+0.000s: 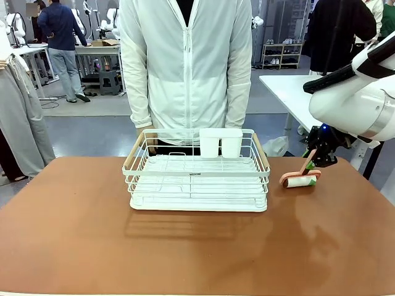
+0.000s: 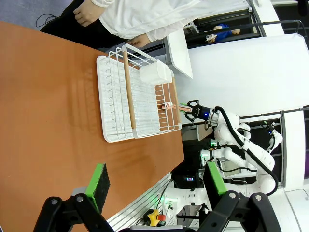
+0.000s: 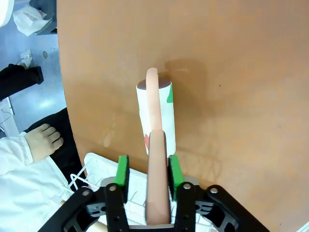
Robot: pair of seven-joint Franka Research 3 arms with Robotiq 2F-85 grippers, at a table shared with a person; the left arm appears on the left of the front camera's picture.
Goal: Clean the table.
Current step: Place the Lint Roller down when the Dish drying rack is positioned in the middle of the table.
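Writing: a small dark label sits on the front rail of the white wire dish rack (image 1: 197,179); its print is too small to read.
Right gripper (image 3: 147,176): the green pads stand on either side of the pink handle of a lint roller (image 1: 300,177); a thin gap shows on each side of the handle, so whether the pads press it I cannot tell.
Lint roller: white roll with red and green marks, lying on the table, its roll end pointing toward 12 o'clock in the right wrist view.
Left gripper (image 2: 155,182): fingers spread wide with nothing between them, hanging over the table's edge.
Table (image 1: 80,234): smooth, matte terracotta top with rounded corners, filling the lower half of the front view; bare except for rack and roller.
Rack position: middle of the table, toward 12 o'clock; the roller lies just beside it at 3 o'clock.
Rack contents: a white cutlery holder (image 1: 220,142) at its far rail.
Person (image 1: 185,61): in a white zip jacket, standing at the far edge behind the rack.
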